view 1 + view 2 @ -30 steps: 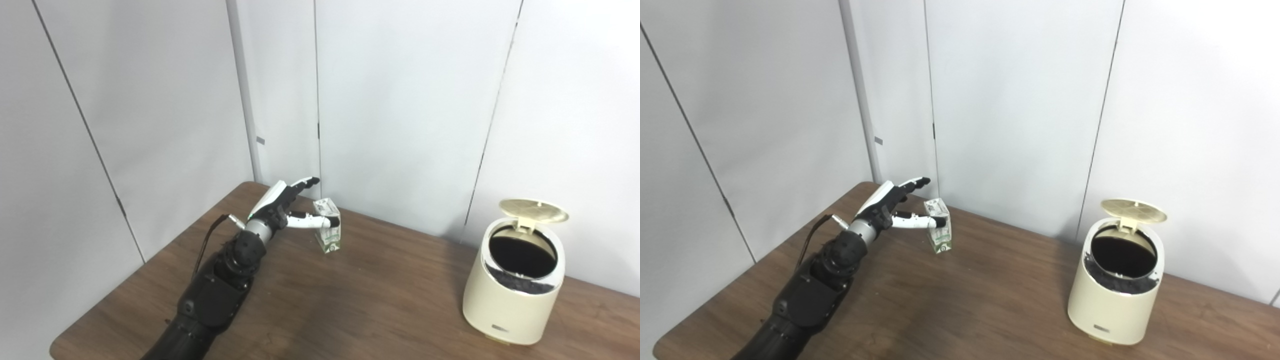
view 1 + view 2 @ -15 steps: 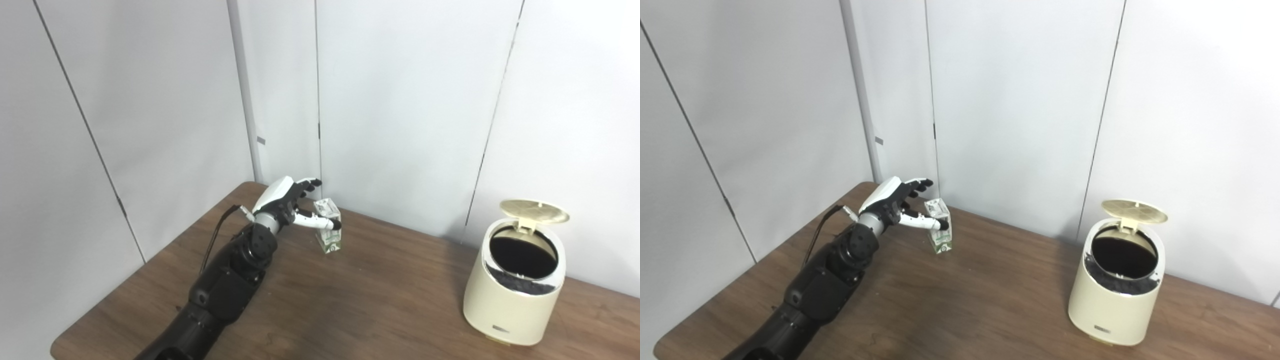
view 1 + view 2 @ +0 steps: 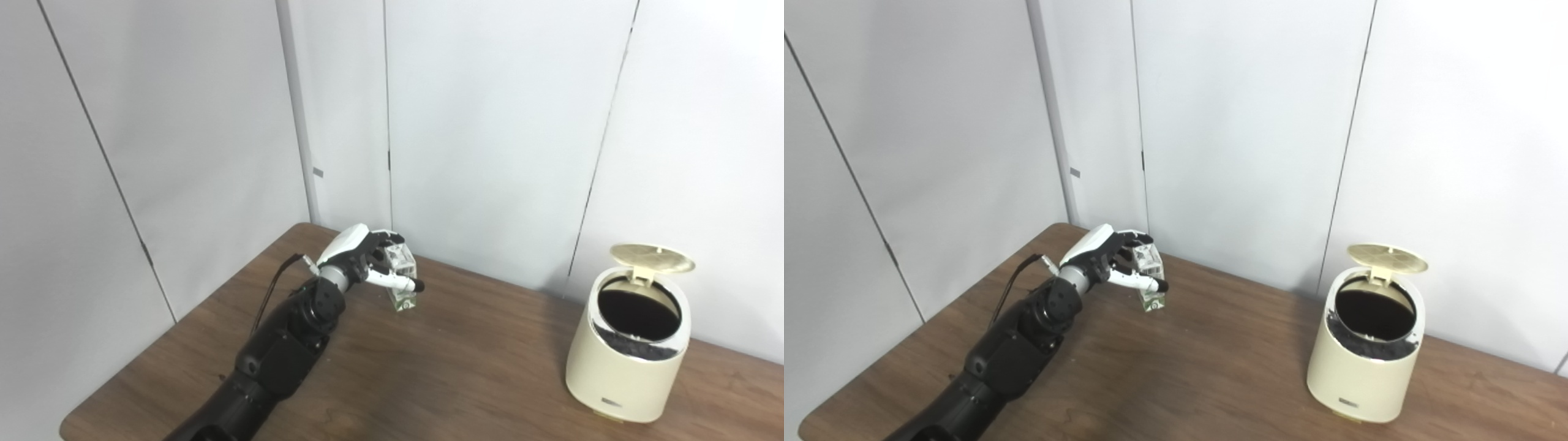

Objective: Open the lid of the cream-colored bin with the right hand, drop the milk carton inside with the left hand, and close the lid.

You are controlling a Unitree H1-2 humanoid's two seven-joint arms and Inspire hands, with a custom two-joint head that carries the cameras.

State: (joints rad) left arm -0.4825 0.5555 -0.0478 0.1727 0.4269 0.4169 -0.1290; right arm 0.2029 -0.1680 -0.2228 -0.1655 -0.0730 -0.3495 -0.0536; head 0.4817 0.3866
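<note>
The small white and green milk carton (image 3: pixel 402 298) stands on the brown table (image 3: pixel 465 367) near its far left corner. My left hand (image 3: pixel 367 260) is wrapped around the carton's upper part: the fingers curl over its top and back and the thumb lies across its front. The carton's base still rests on the table. It also shows in the right eye view (image 3: pixel 1153 300). The cream-colored bin (image 3: pixel 625 373) stands at the right with its lid (image 3: pixel 652 258) raised and its dark inside open. My right hand is not in view.
Grey wall panels (image 3: pixel 490 122) close off the back and left of the table. The table's left edge (image 3: pixel 165 343) runs beside my left arm. A wide stretch of bare wood lies between the carton and the bin.
My left hand has moved forward onto the carton, and its fingers have gone from spread out to curled around it. The carton and the bin stay in place.
</note>
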